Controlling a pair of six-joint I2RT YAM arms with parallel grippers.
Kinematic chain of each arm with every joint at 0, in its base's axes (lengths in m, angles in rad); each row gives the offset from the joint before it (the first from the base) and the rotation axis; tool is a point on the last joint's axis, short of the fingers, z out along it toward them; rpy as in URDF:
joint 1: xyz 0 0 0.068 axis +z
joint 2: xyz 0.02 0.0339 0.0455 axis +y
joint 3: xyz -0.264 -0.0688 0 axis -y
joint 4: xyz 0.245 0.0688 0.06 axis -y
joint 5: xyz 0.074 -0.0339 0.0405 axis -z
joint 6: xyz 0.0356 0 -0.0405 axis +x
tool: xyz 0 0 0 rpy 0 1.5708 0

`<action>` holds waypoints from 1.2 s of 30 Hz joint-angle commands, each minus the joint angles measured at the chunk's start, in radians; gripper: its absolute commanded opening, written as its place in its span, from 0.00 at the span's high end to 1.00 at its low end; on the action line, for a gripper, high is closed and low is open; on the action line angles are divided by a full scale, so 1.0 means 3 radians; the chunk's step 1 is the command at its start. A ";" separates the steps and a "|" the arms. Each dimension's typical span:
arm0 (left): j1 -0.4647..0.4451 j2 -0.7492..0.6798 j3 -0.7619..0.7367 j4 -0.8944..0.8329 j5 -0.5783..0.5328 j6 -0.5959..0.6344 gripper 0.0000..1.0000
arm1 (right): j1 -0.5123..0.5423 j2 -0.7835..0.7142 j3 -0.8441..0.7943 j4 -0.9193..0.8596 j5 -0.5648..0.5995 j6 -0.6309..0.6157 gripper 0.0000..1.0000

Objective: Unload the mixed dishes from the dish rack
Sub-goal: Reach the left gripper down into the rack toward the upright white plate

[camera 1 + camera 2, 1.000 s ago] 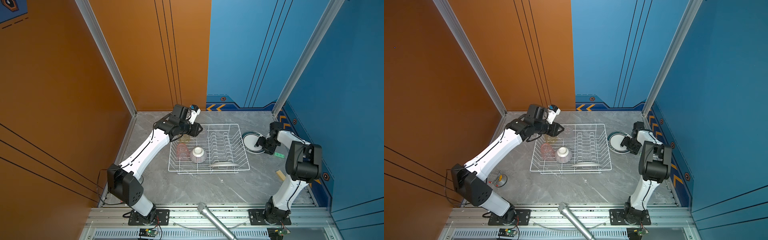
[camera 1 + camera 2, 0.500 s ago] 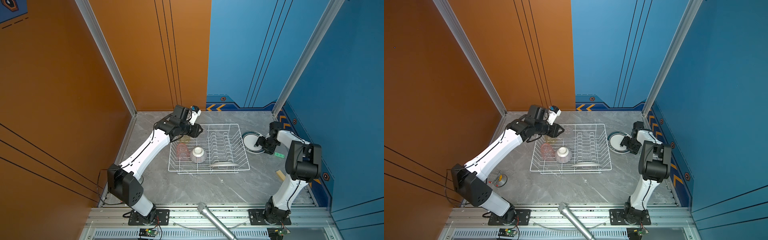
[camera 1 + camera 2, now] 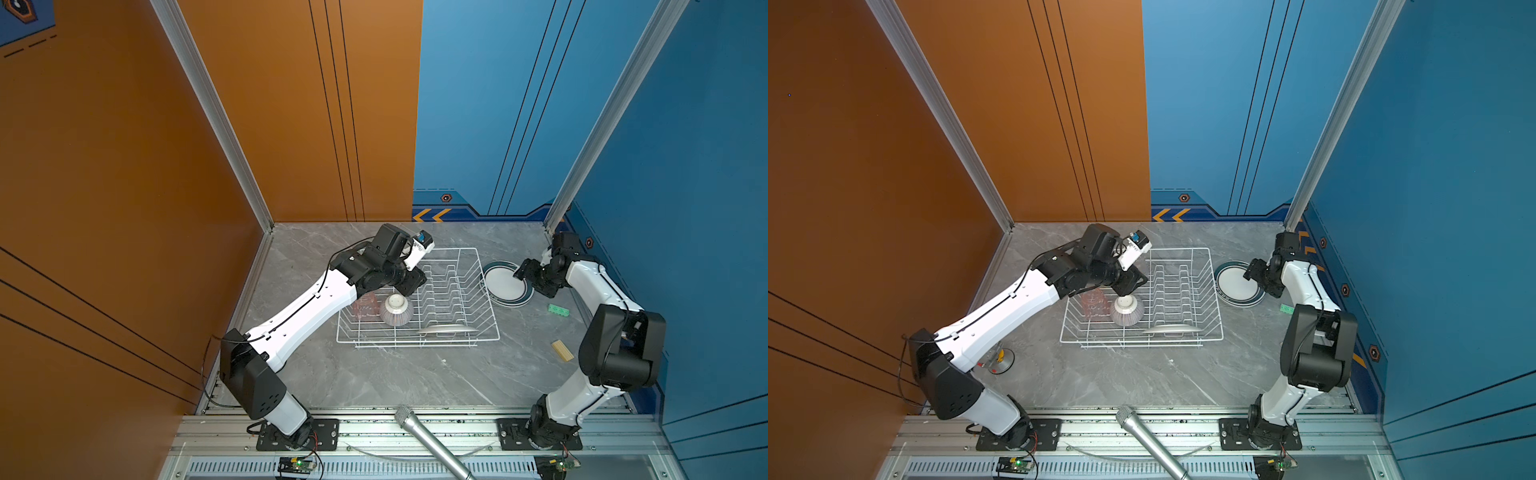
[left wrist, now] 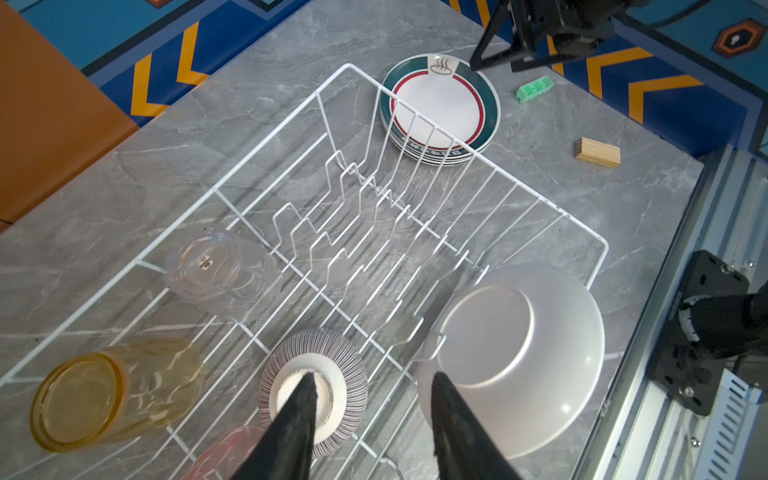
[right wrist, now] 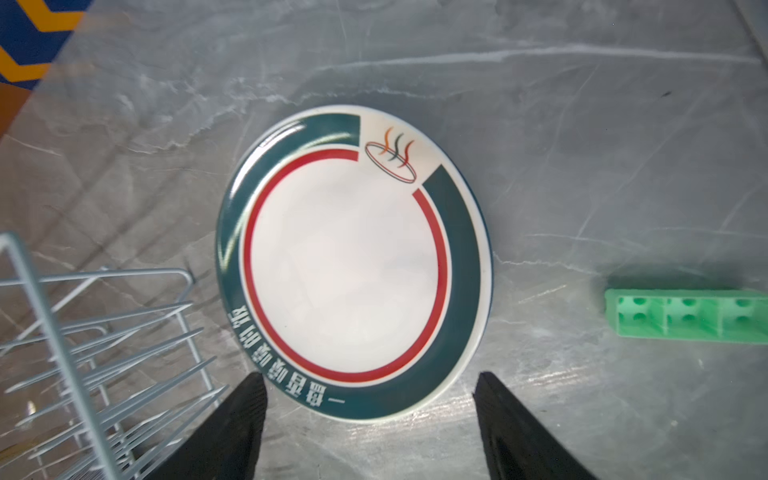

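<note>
Nearest, plain white upturned dish (image 3: 446,330) lies in white wire dish rack (image 3: 457,249). Mid-rack: left claw (image 4: 374,378), jaws apart & empty, over upturned fine-striped white bowl (image 4: 313,384); pink tumbler (image 3: 365,305), amber tumbler (image 4: 108,390), clear tumbler (image 4: 216,270), all ribbed glass, yet to go. Farther, right claw (image 5: 370,376), apart, empty, above glossy dark-rimmed plate stack (image 5: 353,266) on grey marble tabletop (image 3: 395,374). Looks approx. half done.

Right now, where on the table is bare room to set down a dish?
Free: the grey marble tabletop in front of the white wire dish rack. Crowded: right of it, by dark-rimmed plate stack, green block, wooden block.
</note>
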 commanded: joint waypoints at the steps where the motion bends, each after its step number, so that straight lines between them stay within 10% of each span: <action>1: -0.0117 -0.0087 0.0005 -0.0126 -0.0145 0.0272 0.54 | -0.0024 -0.0157 -0.0040 0.0003 -0.0071 -0.0038 0.22; 36: -0.1066 0.0193 0.0112 -0.0310 -0.0967 0.1110 0.45 | 0.0250 -0.1085 -0.0433 0.0003 -0.0276 -0.0058 0.22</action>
